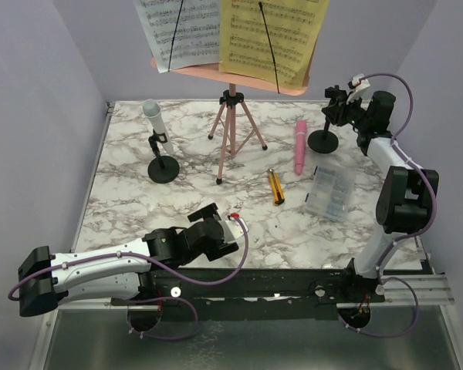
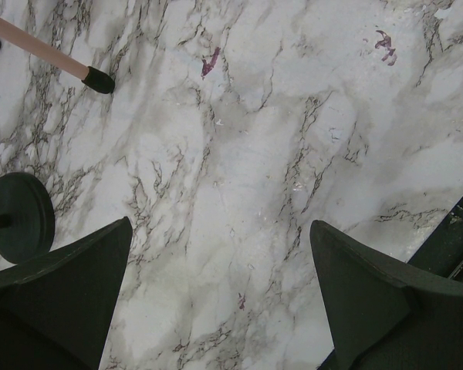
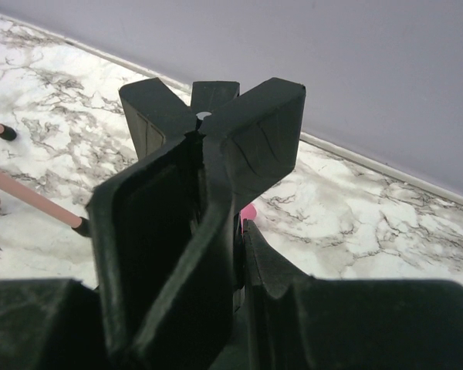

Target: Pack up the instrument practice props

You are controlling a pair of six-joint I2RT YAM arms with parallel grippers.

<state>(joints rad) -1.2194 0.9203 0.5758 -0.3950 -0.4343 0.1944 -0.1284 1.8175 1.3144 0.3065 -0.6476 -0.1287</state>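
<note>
The right gripper (image 1: 346, 109) is clamped, apparently on the clip of the mount (image 1: 324, 141) at two o'clock. Let go and leave its base standing beside the pink mic (image 1: 300, 146) at its nine o'clock. The left gripper (image 2: 220, 225) gapes empty at seven o'clock. The pages (image 1: 274, 35) show only notes, no legible words.

Bright, even light, soft shadows, close foreground slightly blurred.
</note>
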